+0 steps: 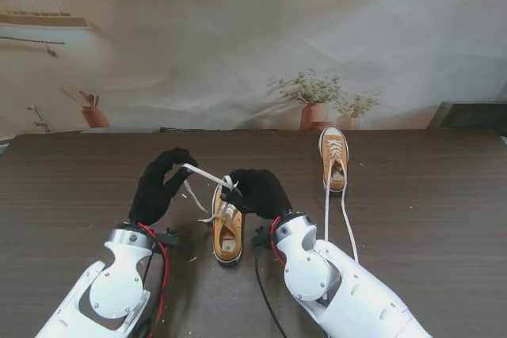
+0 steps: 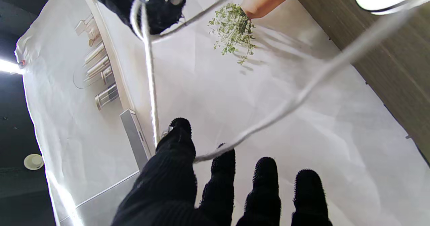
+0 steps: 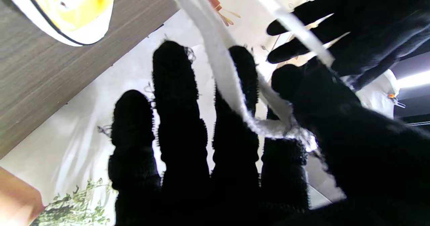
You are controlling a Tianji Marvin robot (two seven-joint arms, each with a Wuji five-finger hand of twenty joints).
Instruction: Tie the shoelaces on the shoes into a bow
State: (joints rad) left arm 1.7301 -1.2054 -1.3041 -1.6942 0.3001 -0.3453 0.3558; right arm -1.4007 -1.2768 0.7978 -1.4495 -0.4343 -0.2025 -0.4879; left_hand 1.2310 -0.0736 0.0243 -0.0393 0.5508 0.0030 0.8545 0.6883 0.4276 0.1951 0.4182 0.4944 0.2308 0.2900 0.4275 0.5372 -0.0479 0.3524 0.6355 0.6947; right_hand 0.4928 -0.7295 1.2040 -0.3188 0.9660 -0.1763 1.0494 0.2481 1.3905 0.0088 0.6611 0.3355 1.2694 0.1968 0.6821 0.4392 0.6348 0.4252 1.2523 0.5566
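A flat white shoelace [image 1: 207, 175] is stretched taut above the near yellow canvas sneaker [image 1: 226, 228] on the dark wood-grain table [image 1: 71, 195]. One end is pinched by the black-gloved left hand [image 1: 158, 186], the other by the right hand [image 1: 257, 192], which hides the sneaker's toe. A second sneaker [image 1: 334, 159] stands farther right, laces trailing loose.

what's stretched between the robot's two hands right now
A white shoelace spans from the left hand to the right hand, above the near shoe; clearest in the stand view.

bright, even light | wrist views backlit | near laces blurred
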